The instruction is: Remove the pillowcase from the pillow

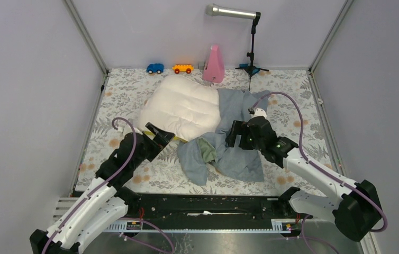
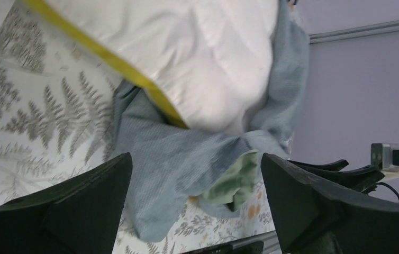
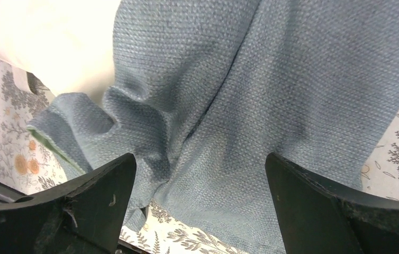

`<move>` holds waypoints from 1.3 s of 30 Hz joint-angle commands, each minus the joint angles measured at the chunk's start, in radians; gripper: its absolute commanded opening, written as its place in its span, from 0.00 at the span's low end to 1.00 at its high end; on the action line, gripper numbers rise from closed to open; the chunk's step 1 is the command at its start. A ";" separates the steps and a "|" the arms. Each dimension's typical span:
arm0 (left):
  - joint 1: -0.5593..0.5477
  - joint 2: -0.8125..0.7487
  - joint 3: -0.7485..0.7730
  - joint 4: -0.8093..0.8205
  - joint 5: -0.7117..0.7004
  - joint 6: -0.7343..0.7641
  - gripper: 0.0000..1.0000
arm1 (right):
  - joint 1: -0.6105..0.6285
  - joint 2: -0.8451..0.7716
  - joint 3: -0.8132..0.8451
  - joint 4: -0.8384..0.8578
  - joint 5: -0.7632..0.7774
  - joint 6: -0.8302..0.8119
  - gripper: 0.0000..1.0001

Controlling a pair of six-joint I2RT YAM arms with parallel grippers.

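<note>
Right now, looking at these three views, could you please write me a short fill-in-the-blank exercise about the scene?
1. The pillow has ___ piping along its edge.
2. In the top view, the pillowcase lies mostly to the ___ of the pillow.
3. The left gripper and the right gripper both have their jaws ___.

Missing words: yellow; right; open.
</note>
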 commanded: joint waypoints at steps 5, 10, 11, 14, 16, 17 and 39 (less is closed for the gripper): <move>-0.009 0.020 -0.116 -0.074 0.002 -0.250 0.99 | 0.010 0.092 0.020 0.087 -0.148 0.045 0.99; -0.009 0.163 -0.060 -0.019 -0.054 -0.202 0.99 | 0.084 0.162 0.084 0.017 -0.045 0.008 0.99; -0.009 0.180 -0.049 0.006 -0.064 -0.190 0.99 | 0.095 0.168 0.094 0.009 -0.027 0.002 0.99; -0.004 0.217 -0.039 0.113 -0.081 -0.160 0.99 | 0.112 0.164 0.116 -0.021 0.000 -0.021 0.99; 0.005 0.243 -0.036 0.177 -0.080 -0.144 0.99 | 0.121 0.152 0.136 -0.054 0.005 -0.049 0.99; 0.009 0.257 -0.033 0.203 -0.083 -0.140 0.99 | 0.127 0.146 0.151 -0.073 0.009 -0.067 0.99; 0.158 0.699 -0.014 0.673 0.113 -0.089 0.98 | 0.374 0.319 0.284 -0.213 0.166 -0.235 0.32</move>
